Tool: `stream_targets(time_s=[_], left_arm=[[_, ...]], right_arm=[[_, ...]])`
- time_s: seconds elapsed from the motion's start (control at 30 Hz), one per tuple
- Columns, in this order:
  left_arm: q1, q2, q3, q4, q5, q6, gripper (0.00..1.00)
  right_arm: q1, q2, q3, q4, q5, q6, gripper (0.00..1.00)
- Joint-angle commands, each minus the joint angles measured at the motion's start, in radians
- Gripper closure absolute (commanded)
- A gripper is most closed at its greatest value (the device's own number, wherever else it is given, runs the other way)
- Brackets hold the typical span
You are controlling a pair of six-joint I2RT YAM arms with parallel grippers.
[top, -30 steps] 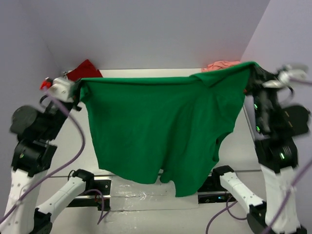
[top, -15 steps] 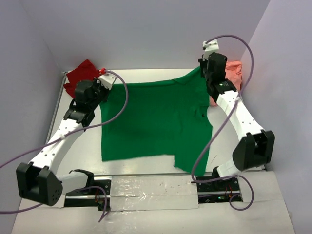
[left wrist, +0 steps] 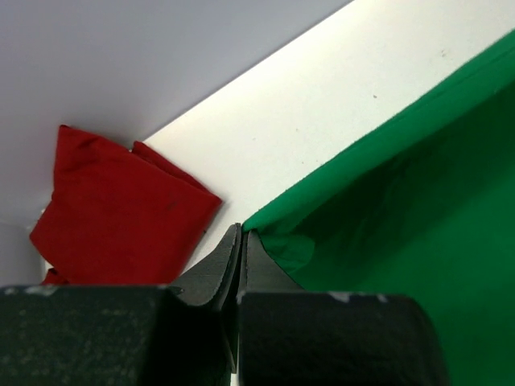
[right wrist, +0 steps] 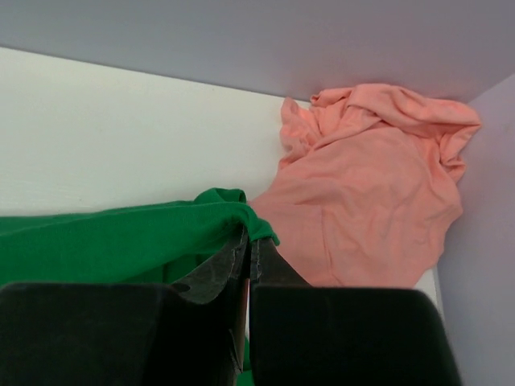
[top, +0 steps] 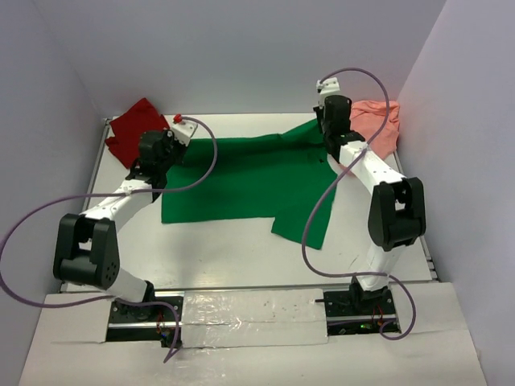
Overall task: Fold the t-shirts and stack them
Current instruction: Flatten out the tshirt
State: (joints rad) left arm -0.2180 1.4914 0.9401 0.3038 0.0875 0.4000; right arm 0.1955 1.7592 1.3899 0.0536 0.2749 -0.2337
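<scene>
1. Red shirt [top: 131, 127]: lying in the 10 o'clock corner of the surface [top: 233, 257], near the left grip.
2. Left jaws: clenched on the far-left corner of the green shirt [top: 233, 181], well above the surface.
3. Green shirt: spread mid-surface, one flap trailing toward 5 o'clock. Laying-flat step, by the look. Next, probably, lowering both corners the rest of the way.
4. Right jaws: clamped on the far-right corner.
5. Pink shirt [top: 378, 125]: crumpled at 1 o'clock, just beside that corner. Likely to snag.
</scene>
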Motion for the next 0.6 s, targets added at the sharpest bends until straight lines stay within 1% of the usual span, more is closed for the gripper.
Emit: stream_targets(time_s=[0.0, 0.1, 0.2, 0.33, 0.37, 0.43, 0.47, 0.5, 0.57], left_arm=[[0.011, 0.027, 0.016, 0.135, 0.028, -0.004, 1.0], [0.014, 0.058, 0.022, 0.153, 0.026, 0.003, 1.0], [0.02, 0.09, 0.022, 0.205, 0.009, 0.014, 1.0], [0.031, 0.182, 0.043, 0.319, -0.063, -0.007, 1.0], [0.031, 0.202, 0.049, 0.381, -0.081, -0.01, 1.0], [0.031, 0.265, 0.072, 0.438, -0.127, -0.013, 1.0], [0.031, 0.288, 0.081, 0.492, -0.144, -0.018, 1.0], [0.032, 0.332, 0.097, 0.507, -0.161, -0.021, 1.0], [0.032, 0.374, 0.152, 0.523, -0.173, -0.024, 1.0]], right_arm=[[-0.007, 0.031, 0.057, 0.077, 0.026, -0.012, 1.0], [-0.007, 0.055, 0.073, 0.087, 0.03, -0.016, 1.0], [-0.007, 0.097, 0.101, 0.112, 0.047, -0.019, 1.0], [-0.007, 0.169, 0.176, 0.143, 0.069, -0.012, 1.0], [-0.005, 0.201, 0.195, 0.15, 0.072, -0.003, 1.0], [-0.007, 0.233, 0.242, 0.166, 0.079, 0.0, 1.0], [-0.004, 0.261, 0.26, 0.163, 0.076, 0.005, 1.0], [-0.004, 0.276, 0.283, 0.157, 0.075, 0.011, 1.0], [-0.004, 0.302, 0.342, 0.14, 0.066, 0.03, 1.0]])
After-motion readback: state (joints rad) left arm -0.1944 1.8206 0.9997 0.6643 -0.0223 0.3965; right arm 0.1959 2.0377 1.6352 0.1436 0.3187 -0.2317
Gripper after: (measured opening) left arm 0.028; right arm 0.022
